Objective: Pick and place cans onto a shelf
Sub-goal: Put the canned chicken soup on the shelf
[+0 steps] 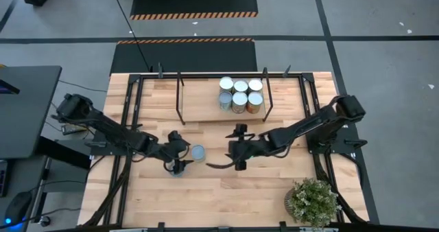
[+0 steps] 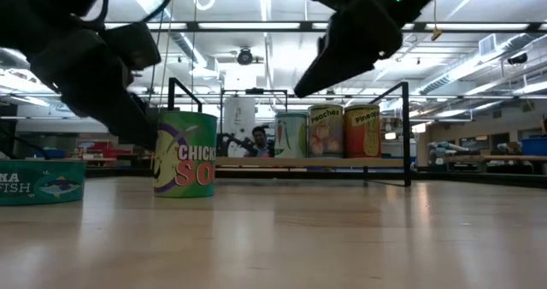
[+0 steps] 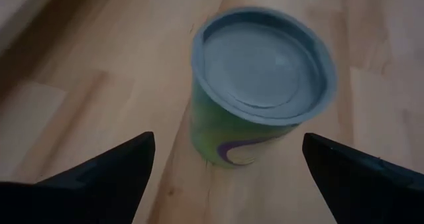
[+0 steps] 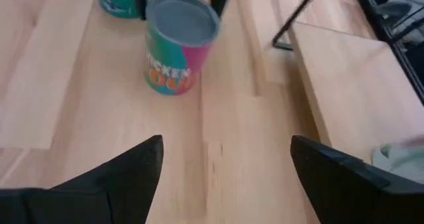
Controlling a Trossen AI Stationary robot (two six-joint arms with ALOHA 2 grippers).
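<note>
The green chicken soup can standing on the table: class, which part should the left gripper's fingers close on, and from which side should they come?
Grip the chicken soup can on its curved side wall, below the rim. It stands upright, lid up, so the open left gripper should probably come from above and the left, with one finger on either side.

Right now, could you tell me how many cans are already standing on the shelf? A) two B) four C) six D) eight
C: the high view shows six cans grouped in two rows of three on the shelf, while the soup can is on the table.
</note>
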